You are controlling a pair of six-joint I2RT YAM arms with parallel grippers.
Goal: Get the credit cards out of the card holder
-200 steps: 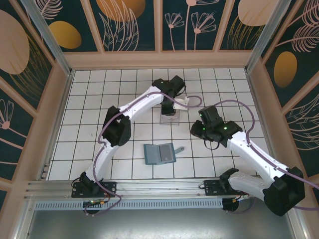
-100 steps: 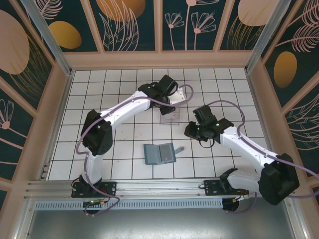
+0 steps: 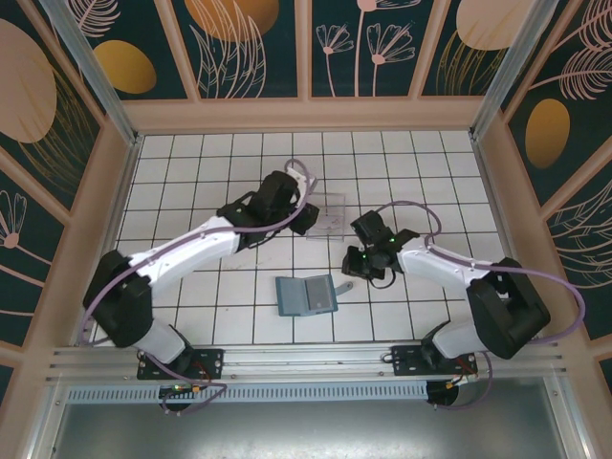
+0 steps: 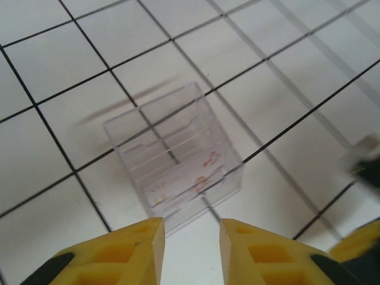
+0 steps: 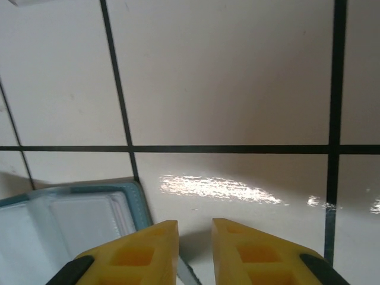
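I counted one card holder (image 3: 306,295), open on the tiles, and one clear tray (image 4: 172,157) holding what looked like one pale card (image 4: 190,178). The left gripper (image 4: 191,228) stood parted and empty beside the tray, and the right gripper (image 5: 195,228) was narrowly parted at the holder's edge.

Card holder: teal-blue folding wallet (image 3: 306,295), lying open and flat on the tiles, at 6 o'clock from the floor's middle.
Pocket: clear window (image 5: 77,228) on the 3 o'clock panel.
Strap tab: grey (image 3: 346,285), pointing to 2 o'clock.
Credit card: apparently one, pale with reddish print (image 4: 190,178), inside the clear tray (image 4: 151,105).
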